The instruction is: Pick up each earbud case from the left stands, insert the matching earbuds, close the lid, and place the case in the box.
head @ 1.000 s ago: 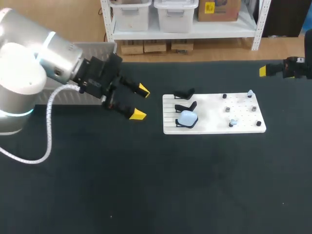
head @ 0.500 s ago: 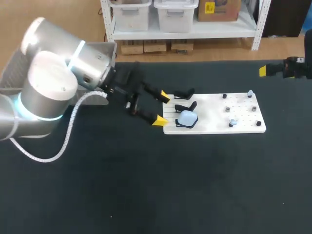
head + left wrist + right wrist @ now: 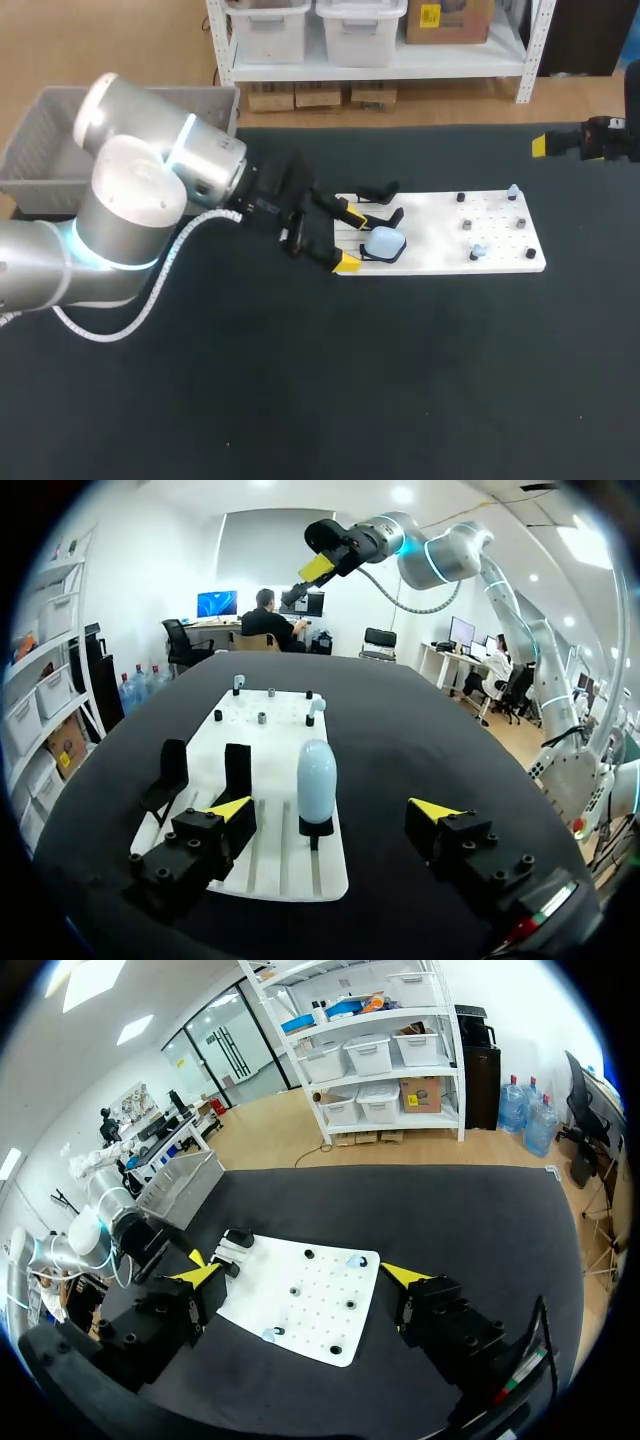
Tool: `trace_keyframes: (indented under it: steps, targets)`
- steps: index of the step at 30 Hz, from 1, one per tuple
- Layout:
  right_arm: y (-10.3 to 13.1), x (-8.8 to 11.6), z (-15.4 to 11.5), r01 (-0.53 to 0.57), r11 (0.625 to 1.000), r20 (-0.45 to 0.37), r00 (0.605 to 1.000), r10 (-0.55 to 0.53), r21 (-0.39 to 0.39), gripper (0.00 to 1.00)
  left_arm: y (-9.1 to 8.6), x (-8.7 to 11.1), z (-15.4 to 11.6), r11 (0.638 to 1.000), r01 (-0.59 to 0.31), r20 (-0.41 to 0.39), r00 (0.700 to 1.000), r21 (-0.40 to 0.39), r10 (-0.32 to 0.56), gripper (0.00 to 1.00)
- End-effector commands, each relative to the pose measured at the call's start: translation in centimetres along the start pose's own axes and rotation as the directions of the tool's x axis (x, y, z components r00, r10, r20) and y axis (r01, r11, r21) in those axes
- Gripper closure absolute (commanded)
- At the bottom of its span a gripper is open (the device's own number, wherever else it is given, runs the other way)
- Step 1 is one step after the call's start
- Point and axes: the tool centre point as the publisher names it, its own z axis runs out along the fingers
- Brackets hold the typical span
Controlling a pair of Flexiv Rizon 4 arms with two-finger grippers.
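Our left claw [image 3: 351,238] hangs wide open at the left end of the white board [image 3: 430,235] and holds nothing. One yellow tip is over the board beside the middle stand [image 3: 382,218], and the other is at the board's near corner. The pale blue earbud case [image 3: 384,241] sits on the nearest of three black stands, just ahead of the claw and between the lines of its fingers, with neither finger touching it. In the left wrist view the earbud case [image 3: 317,782] stands upright on its holder, and two bare stands [image 3: 170,775] are beside it on the board [image 3: 270,850].

Our right arm [image 3: 600,140] is at the far right edge of the bench [image 3: 300,400], well apart from the board. Its own camera shows the right claw [image 3: 300,1273] spread wide with nothing in it, above the bench.

Small pale pieces [image 3: 478,251] rest on the pegged right half of the board. They may be earbuds, though they are too small for us to be sure. The grey box [image 3: 50,140] sits at the bench's far left corner, behind our left arm.
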Motion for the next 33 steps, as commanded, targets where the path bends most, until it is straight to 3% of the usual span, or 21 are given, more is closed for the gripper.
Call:
trace_keyframes:
  steps: [1,8,11,13,26,33]
  targets:
    - [0.0,0.0,0.0,0.0,1.0,-0.001,1.0,0.0,0.002,0.0,-0.1,0.3,0.8,1.0,-0.006,0.015,1.0,-0.01,0.006,0.05]
    - [0.0,0.0,0.0,0.0,1.0,-0.001,1.0,0.0,0.002,0.0,0.2,0.3,1.4,1.0,-0.009,0.021,1.0,-0.013,0.009,0.19]
    - [0.0,0.0,0.0,0.0,1.0,-0.001,1.0,0.0,0.002,0.0,0.4,0.3,1.4,1.0,-0.008,0.018,1.0,-0.014,0.008,0.33]
    - [0.0,0.0,0.0,0.0,1.0,-0.001,1.0,0.0,0.002,0.0,0.5,0.2,1.3,1.0,-0.007,0.021,1.0,-0.022,0.008,0.36]
    - [0.0,0.0,0.0,0.0,1.0,-0.001,1.0,0.0,0.002,0.0,1.0,-0.1,1.7,0.999,-0.02,0.015,1.0,-0.031,0.02,0.36]
    - [0.0,0.0,0.0,0.0,1.0,-0.001,1.0,0.0,0.002,0.0,1.2,-0.3,2.0,0.999,-0.022,0.025,0.999,-0.031,0.022,0.45]
